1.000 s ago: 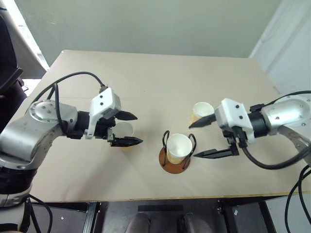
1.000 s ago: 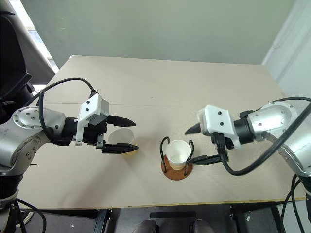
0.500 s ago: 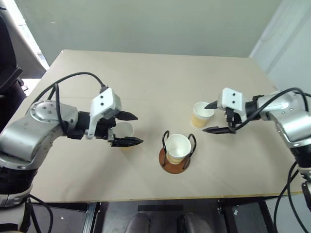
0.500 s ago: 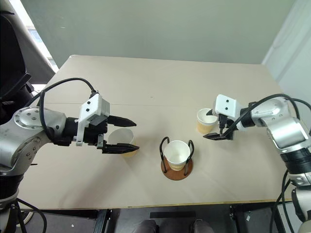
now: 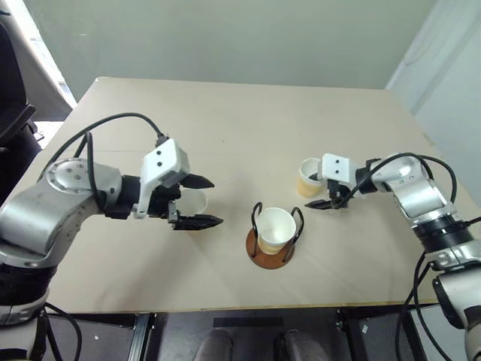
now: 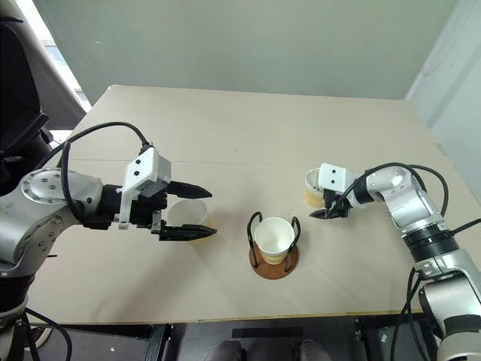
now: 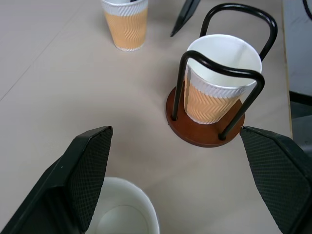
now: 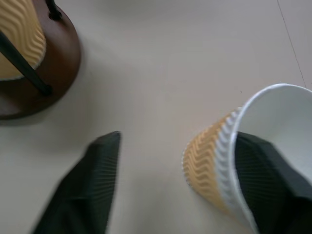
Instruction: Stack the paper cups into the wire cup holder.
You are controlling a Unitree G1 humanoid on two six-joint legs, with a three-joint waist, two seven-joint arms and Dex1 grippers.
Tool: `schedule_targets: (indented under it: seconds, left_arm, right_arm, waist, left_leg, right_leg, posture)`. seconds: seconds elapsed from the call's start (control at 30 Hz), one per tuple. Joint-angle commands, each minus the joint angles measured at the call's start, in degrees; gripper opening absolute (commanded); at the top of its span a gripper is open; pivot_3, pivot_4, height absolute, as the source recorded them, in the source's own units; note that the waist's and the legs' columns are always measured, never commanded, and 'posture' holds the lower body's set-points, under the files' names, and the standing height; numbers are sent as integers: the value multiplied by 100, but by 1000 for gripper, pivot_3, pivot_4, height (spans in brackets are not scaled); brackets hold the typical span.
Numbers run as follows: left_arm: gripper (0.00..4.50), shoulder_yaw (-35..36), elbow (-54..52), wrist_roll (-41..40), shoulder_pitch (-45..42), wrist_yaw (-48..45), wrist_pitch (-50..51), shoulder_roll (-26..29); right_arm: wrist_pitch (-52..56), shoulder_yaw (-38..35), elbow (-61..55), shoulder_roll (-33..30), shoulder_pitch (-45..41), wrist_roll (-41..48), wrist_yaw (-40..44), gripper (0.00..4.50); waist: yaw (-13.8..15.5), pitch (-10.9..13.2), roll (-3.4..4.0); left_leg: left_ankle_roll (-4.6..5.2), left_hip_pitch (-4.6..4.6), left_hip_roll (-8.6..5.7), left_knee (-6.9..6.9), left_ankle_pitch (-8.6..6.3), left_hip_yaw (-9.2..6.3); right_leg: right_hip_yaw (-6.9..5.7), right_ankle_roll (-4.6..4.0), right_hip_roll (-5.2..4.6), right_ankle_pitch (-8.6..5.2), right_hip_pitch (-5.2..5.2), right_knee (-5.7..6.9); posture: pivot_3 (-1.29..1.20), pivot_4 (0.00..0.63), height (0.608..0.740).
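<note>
Three paper cups stand on the table. One cup (image 5: 276, 228) sits inside the wire cup holder (image 5: 267, 257), between its two black loops. A second cup (image 5: 194, 201) stands at the left, just below my left gripper (image 5: 216, 201), which hovers open over it without touching. The third cup (image 5: 305, 180) stands to the right of the holder. My right gripper (image 5: 312, 192) is open at this cup and straddles its near wall. One finger (image 8: 265, 185) is over the cup's mouth. The other finger (image 8: 95, 185) is outside, a gap away from the wall (image 8: 207, 165).
The beige table (image 5: 240, 128) has bare room behind the cups. Its front edge runs just below the holder. The right gripper's cables trail toward the table's right edge.
My right gripper has moved away from the holder, down to the right cup, and its fingers have narrowed around the cup's wall. The left arm has not moved.
</note>
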Motion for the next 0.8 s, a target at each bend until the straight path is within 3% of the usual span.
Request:
schedule_targets:
  seconds: [0.03, 0.2, 0.33, 0.53, 0.67, 0.8]
  left_arm:
    - [4500, 184, -170, -42, 1, 43, -10, 80]
    - [4500, 173, -175, -50, -13, 81, -12, 68]
    - [4500, 149, -138, -38, -61, 77, -24, 64]
    - [4500, 173, -119, -44, -30, 17, -33, 116]
    - [4500, 110, -99, -38, -41, -13, -50, 92]
    - [4500, -20, -41, 25, -106, -22, -97, 30]
  right_arm:
    - [-105, -147, 44, 63, -100, -20, 24, 2091]
    - [-94, -307, 2, 107, -34, 30, -15, 113]
    - [6, -538, -234, 3, -49, 215, 104, 52]
    - [1320, -1426, -1861, -498, -362, 1629, 756, 52]
    - [2393, -1816, -2707, -411, -897, 2599, 624, 52]
    - [2952, -1739, -3475, -293, -1007, 3216, 563, 52]
  waist:
    - [0, 0, 0]
    - [2, 0, 0]
    - [4, 0, 0]
    - [4, 2, 3]
    - [-8, 2, 3]
    - [-20, 2, 3]
  left_leg:
    - [0, 0, 0, 0, 0, 0]
    - [-3, 1, 0, 0, 2, 1]
    - [-3, 0, 0, 0, 2, 1]
    - [-10, -15, -1, -3, 5, 26]
    - [-12, -10, 1, -3, 6, 26]
    - [-18, -1, 1, -5, 9, 22]
  right_leg:
    - [0, 0, 0, 0, 0, 0]
    - [0, -1, 0, 0, -1, 0]
    - [-1, -2, 0, 1, 1, 0]
    - [-5, -2, 3, 1, -4, -1]
    - [-2, -3, 5, 0, -8, -8]
    - [-4, -7, 12, -2, -2, -8]
  posture:
    - [0, 150, 740]
    - [0, 150, 740]
    - [0, 150, 740]
    - [0, 150, 740]
    - [0, 150, 740]
    - [0, 150, 740]
